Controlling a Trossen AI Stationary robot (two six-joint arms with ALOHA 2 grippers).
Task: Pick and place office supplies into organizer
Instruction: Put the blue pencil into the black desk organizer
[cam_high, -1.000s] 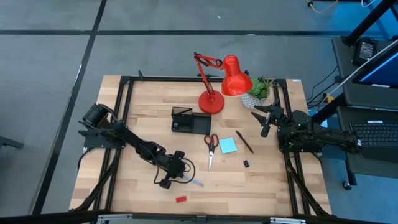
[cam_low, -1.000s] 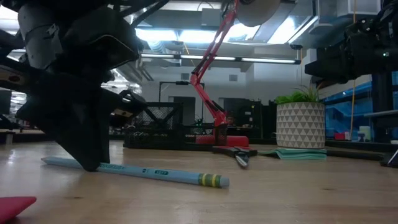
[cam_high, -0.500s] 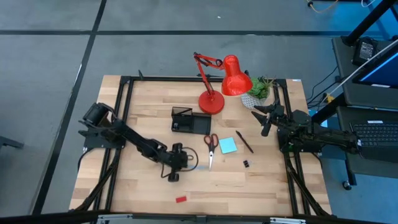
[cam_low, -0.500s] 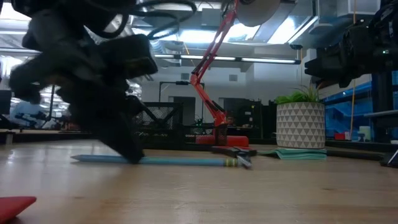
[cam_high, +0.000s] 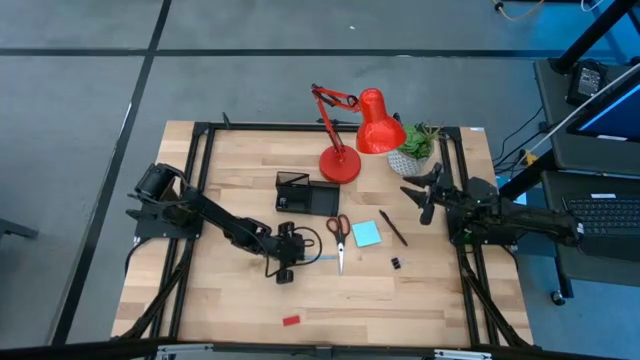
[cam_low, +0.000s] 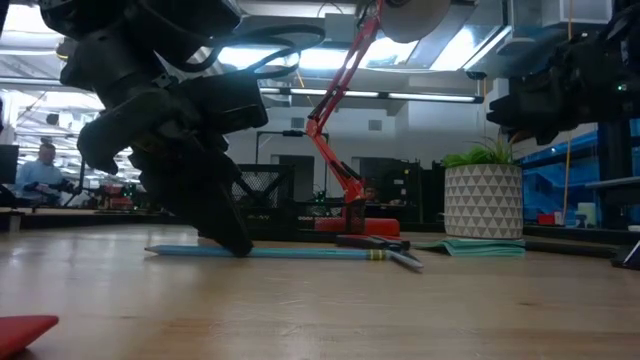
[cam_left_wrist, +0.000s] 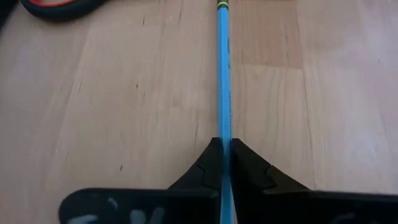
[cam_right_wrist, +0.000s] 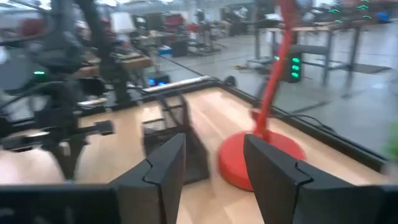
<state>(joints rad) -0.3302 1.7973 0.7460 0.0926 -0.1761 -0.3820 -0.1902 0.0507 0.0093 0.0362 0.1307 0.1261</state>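
My left gripper is near the table's middle, shut on the light-blue pen, which points toward the red-handled scissors. Right of the scissors lie the cyan sticky-note pad, a thin black pen and a tiny black clip. The small red block lies near the near edge. The black organizer stands beyond my left gripper, toward the far edge. My right gripper hovers open at the table's right side, touching nothing. My left gripper pinches the light-blue pen between its two shut fingers, near the pen's plain end. The fingers slant down from the table's left and lie along the pen. The pen lies level at the table top, its yellow-banded end beside the scissors; whether it rests there I cannot tell.
The red desk lamp's round base and the potted plant stand at the far edge, the base right of the organizer. Bare wood stretches along the near edge around the red block. A person sits in the room behind.
My left gripper has moved toward the table's far edge and right, toward the scissors, staying shut on the pen. The pen came with it and has turned, so it now points level toward the table's right, its banded end beside the scissors.
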